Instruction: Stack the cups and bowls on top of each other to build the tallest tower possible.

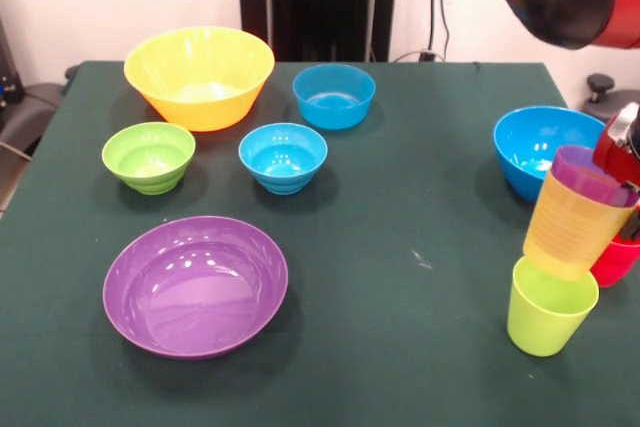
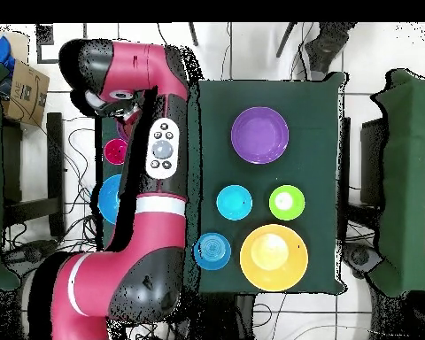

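Green cloth covers the desk [image 1: 400, 197] where a yellow cup [image 1: 572, 232] with a purple cup [image 1: 590, 175] nested inside tilts over the rim of a lime green cup [image 1: 548, 309] at the right edge, the claw [image 1: 625, 152] mostly out of frame, its grip impossible to tell.

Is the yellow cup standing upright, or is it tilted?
Tilted. The yellow cup, with a purple cup nested in it, leans right over the upright lime green cup.
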`<control>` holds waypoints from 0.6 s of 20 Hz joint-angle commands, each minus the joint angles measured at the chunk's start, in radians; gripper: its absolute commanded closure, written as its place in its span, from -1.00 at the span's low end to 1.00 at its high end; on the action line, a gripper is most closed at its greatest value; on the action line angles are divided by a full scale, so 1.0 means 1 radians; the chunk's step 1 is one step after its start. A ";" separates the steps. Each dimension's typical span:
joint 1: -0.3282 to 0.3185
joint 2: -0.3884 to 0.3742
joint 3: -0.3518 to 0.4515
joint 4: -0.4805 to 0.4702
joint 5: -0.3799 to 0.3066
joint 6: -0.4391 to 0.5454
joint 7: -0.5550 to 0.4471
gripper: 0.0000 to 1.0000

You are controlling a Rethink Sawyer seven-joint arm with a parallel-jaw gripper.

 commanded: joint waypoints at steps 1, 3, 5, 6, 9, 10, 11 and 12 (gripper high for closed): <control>-0.006 0.020 0.010 -0.037 0.030 0.052 0.215 1.00; -0.010 0.033 -0.001 -0.051 0.040 0.053 0.218 1.00; -0.013 0.044 -0.015 -0.068 0.054 0.058 0.224 1.00; -0.013 0.050 -0.022 -0.076 0.062 0.060 0.227 1.00; -0.015 0.065 -0.043 -0.090 0.083 0.058 0.228 1.00; -0.016 0.071 -0.050 -0.095 0.090 0.057 0.229 1.00; -0.015 0.078 -0.058 -0.099 0.098 0.053 0.229 1.00; -0.014 0.084 -0.065 -0.103 0.106 0.050 0.230 1.00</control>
